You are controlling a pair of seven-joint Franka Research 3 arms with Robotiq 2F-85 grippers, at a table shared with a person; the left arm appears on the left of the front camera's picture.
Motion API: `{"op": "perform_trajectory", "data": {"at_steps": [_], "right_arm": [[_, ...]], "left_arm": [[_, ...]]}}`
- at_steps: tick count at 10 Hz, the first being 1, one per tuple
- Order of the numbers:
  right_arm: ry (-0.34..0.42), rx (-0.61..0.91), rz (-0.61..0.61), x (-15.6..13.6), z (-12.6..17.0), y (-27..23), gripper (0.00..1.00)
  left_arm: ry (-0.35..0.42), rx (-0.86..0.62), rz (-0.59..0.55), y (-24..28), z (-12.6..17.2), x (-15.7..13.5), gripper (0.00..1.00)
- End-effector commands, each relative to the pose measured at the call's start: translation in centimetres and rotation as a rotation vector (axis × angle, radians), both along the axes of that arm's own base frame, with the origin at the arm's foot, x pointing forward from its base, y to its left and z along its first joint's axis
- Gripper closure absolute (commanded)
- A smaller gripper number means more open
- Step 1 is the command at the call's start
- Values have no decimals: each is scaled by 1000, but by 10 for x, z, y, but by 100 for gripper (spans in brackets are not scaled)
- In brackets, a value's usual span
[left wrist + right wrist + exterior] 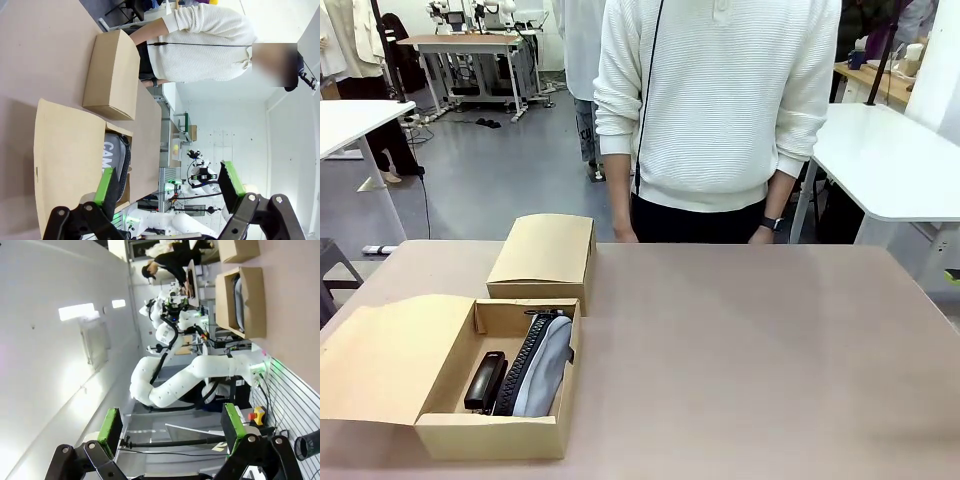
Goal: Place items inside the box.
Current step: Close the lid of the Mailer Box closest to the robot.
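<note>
The box (495, 435) sits open at the near left of the table (750, 350), its lid flap (390, 360) folded flat out to the left. Inside it, a black stapler (485, 382) lies along the left side, and just right of it a grey pouch (545, 365) with a dark zip edge fills the rest of the space, touching the stapler or very close to it. In the left wrist view the pouch shows pale letters "CAM". A second, closed cardboard box (542, 257) stands just beyond the open one, touching its far edge. A person in a white sweater (715, 100) stands at the far side of the table, one hand (761, 236) at the table's far edge with a watch on the wrist. The left gripper (170, 185) is spread wide and holds nothing, raised short of the open box. The right gripper (172, 427) is also spread wide and empty, well away from the box.
</note>
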State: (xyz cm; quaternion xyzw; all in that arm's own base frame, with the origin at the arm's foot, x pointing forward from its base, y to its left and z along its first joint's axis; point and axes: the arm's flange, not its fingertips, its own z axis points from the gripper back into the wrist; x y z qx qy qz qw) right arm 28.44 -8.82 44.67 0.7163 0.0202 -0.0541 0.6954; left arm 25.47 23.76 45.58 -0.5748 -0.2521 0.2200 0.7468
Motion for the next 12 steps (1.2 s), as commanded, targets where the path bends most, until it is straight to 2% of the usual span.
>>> {"op": "perform_trajectory", "data": {"at_steps": [1,2,3,4,6,7,9,11,12], "right_arm": [[19,19,-9,2,8,1,0],[19,19,-9,2,8,1,0],[19,19,-9,2,8,1,0],[19,19,-9,2,8,1,0],[19,19,-9,2,8,1,0],[19,19,-9,2,8,1,0],[19,19,-9,2,8,1,0],[19,19,-9,2,8,1,0],[19,19,-9,2,8,1,0]], "left_arm": [[0,0,0,0,0,0,0],[-233,105,-81,-31,10,5,0],[-432,196,-279,-63,15,14,0],[-605,303,-385,-80,13,16,0],[-899,427,-417,-90,4,15,0],[-1060,522,-385,-87,-1,23,0],[-1266,730,-352,-73,-18,23,0],[-1389,857,-450,-69,-38,8,0],[-1457,886,-462,-64,-48,9,0]]}}
